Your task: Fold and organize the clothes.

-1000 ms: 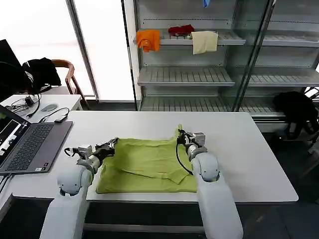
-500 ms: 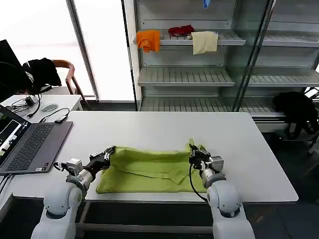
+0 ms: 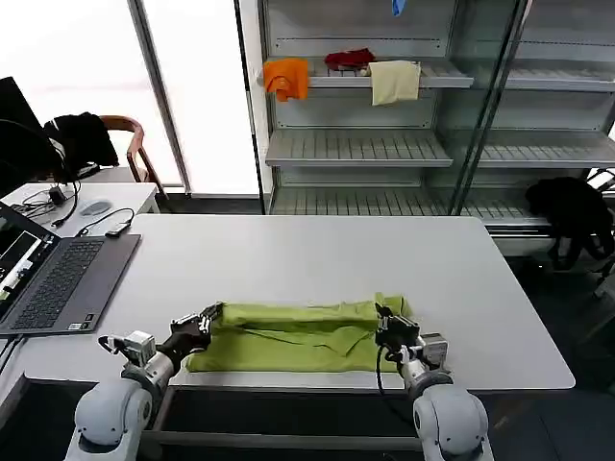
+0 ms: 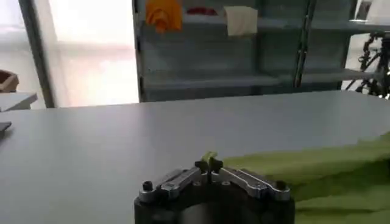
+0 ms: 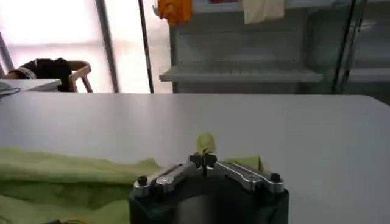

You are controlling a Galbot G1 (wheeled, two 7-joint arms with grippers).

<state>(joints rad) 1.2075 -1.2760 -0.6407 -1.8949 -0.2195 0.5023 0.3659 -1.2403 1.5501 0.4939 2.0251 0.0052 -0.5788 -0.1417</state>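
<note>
Down at the near edge of the white table (image 3: pixel 288 250), the lime-green T-shirt (image 3: pixel 293 334) lies doubled over into a long band running from side to side. The left gripper (image 3: pixel 205 317) is pinched tight on its left corner, a scrap of green showing between the closed fingertips in the left wrist view (image 4: pixel 209 162); the right gripper (image 3: pixel 385 315) is likewise clamped on the right corner, with a tuft of fabric standing above its tips (image 5: pixel 205 156). An open laptop (image 3: pixel 53 279) sits on the table's left side, well apart from the shirt. Beyond the table stand grey shelves (image 3: pixel 356 144) carrying an orange cloth (image 3: pixel 285 76), a red cloth (image 3: pixel 349 58) and a cream cloth (image 3: pixel 394 81).
</note>
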